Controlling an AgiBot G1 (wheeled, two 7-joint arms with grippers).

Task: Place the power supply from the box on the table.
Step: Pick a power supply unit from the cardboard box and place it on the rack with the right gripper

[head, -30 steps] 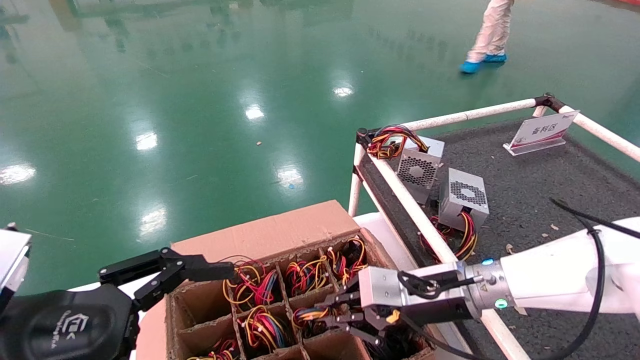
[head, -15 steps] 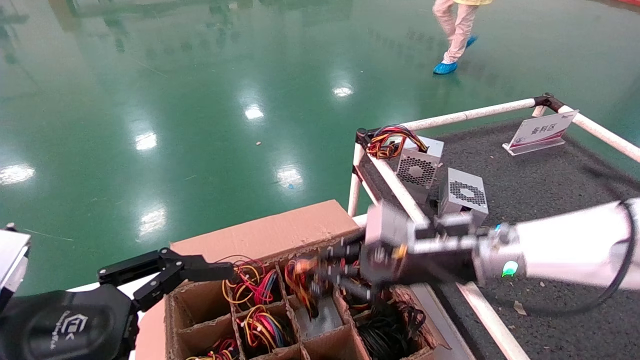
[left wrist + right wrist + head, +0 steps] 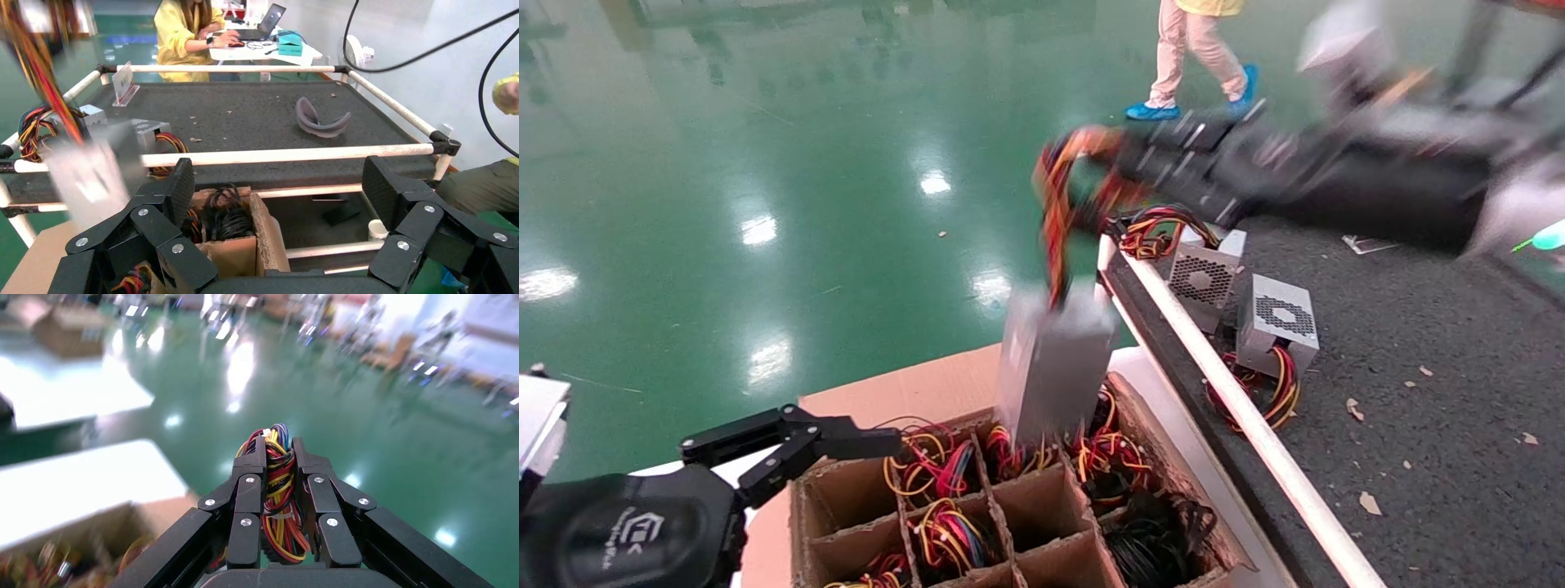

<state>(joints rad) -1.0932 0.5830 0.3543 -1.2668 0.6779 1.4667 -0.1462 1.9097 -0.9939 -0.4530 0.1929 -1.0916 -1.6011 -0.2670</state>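
Head view: the right gripper (image 3: 1091,175) is seen raised above the far corner of the table (image 3: 1418,392), blurred, its fingers clamped on a wire bundle (image 3: 1054,220). The power supply (image 3: 1052,359) hangs from that bundle (clear of the compartments, its lower end just above the box (image 3: 1042,506)), tilted slightly. Coloured wires are seen in several compartments of the box; two near ones look empty. Two fan-grille units (image 3: 1275,322) are set on the table just inside the white rail (image 3: 1238,408). The left gripper (image 3: 846,445) is held beside the box's left edge, fingers spread apart, nothing between them.

Left wrist view: the left gripper's fingers (image 3: 177,196) are seen wide apart. The power supply (image 3: 85,180) shows as a blurred silver block hanging before the table rail, wires running upward. A grey curved strap (image 3: 321,119) lies on the table.

Right wrist view: the right gripper (image 3: 280,454) is closed tight on the wire bundle (image 3: 280,502), which fills the gap between the fingers.
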